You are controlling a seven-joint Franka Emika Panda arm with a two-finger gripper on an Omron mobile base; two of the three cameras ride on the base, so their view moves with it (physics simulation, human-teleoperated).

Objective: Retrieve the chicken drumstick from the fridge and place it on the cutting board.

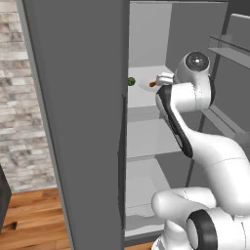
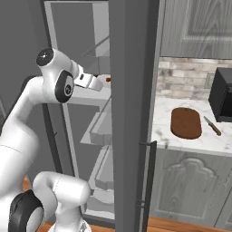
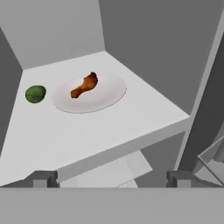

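Note:
The chicken drumstick (image 3: 84,85), orange-brown with a paler end, lies on a white plate (image 3: 107,97) on an upper shelf of the fridge (image 1: 78,122). My gripper (image 3: 110,179) hangs in front of that shelf's edge, short of the plate. It is open wide, with nothing between its fingertips (image 3: 43,178). In the left base view the hand (image 1: 164,78) reaches into the open fridge, and a sliver of the drumstick (image 1: 153,84) shows just past it. The dark brown oval cutting board (image 2: 186,123) lies on the marble counter to the right of the fridge.
A small green round item (image 3: 36,93) sits on the same shelf, left of the plate. The fridge's dark doors (image 2: 131,90) flank the arm, with door bins (image 1: 229,46) on the right. A knife (image 2: 212,126) and black microwave (image 2: 222,95) stand beside the board.

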